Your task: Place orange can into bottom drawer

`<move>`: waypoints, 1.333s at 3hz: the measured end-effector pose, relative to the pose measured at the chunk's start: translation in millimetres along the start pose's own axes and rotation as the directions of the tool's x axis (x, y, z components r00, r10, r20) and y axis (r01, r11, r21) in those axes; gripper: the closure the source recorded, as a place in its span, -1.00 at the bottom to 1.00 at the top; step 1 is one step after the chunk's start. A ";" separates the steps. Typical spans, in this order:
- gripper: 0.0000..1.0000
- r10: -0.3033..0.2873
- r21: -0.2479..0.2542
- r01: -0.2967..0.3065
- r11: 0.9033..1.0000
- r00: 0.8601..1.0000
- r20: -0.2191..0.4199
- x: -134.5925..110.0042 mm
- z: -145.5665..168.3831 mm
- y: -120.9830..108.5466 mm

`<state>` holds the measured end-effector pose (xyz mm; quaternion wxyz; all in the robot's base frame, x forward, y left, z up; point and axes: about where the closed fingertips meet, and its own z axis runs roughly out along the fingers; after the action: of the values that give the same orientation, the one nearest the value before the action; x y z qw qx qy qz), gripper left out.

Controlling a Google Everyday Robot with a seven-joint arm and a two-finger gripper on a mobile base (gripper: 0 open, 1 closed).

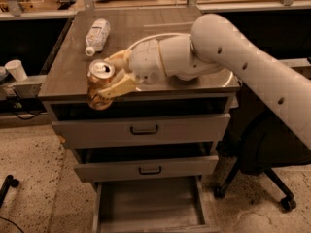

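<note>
The orange can [99,85], orange-brown and gold with a silver top and pull tab, is held upright in my gripper [112,81]. It hangs in the air past the front left edge of the cabinet top, in front of the top drawer's upper edge. The gripper's cream fingers [120,85] are shut around the can's side. The bottom drawer [148,203] is pulled open low in the view, a wide grey tray with nothing in it, below and to the right of the can.
A white plastic bottle [97,35] lies on the cabinet top [146,28] at the back left. Two upper drawers with black handles [144,129] are partly open. An office chair [272,154] stands at the right. A white cup [17,70] stands at the left.
</note>
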<state>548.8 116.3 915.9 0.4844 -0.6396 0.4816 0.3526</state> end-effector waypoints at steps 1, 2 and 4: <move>1.00 0.029 -0.031 -0.029 0.999 1.000 -0.005 12.3 5.8 23.5; 1.00 0.029 -0.031 -0.029 0.999 1.000 -0.005 12.4 5.8 23.5; 1.00 0.191 0.102 -0.171 0.980 0.953 -0.234 103.9 9.3 68.9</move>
<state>512.9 92.1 798.6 0.4129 -0.6110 0.6076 0.2949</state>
